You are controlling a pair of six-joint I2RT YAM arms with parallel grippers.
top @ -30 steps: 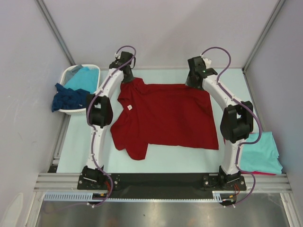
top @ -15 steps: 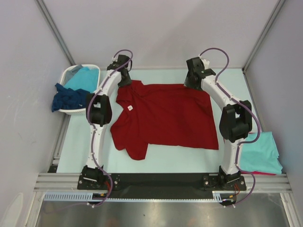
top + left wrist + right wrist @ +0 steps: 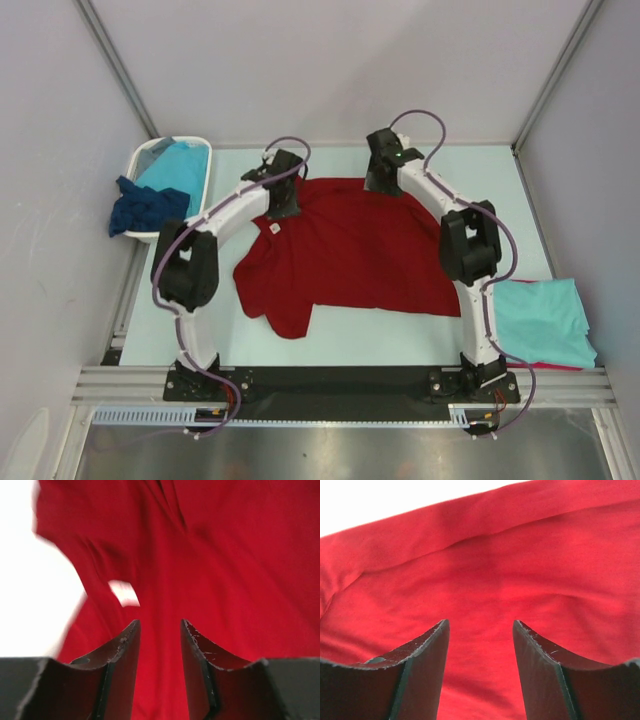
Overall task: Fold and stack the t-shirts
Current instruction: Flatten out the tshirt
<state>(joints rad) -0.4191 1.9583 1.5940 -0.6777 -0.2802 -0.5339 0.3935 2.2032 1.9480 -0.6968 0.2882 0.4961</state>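
Over the dark red t-shirt (image 3: pixel 350 250), left end effector (image 3: pixel 159 625) hovers open.

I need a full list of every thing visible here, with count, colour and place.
spread t-shirt: one, dark red, flat on the table's middle
label: one, white, near its neck
folded t-shirt: one, turquoise, near right corner
bottom t-shirt: one, red, edge showing under the folded t-shirt
basket: one, white, far left
basket t-shirt: one, turquoise, inside the basket
hanging t-shirt: one, navy, over the basket's near rim
table: one, pale green, under everything
left end effector: one, black, open, above the label area
right end effector: one, black, open, above the spread t-shirt's far edge
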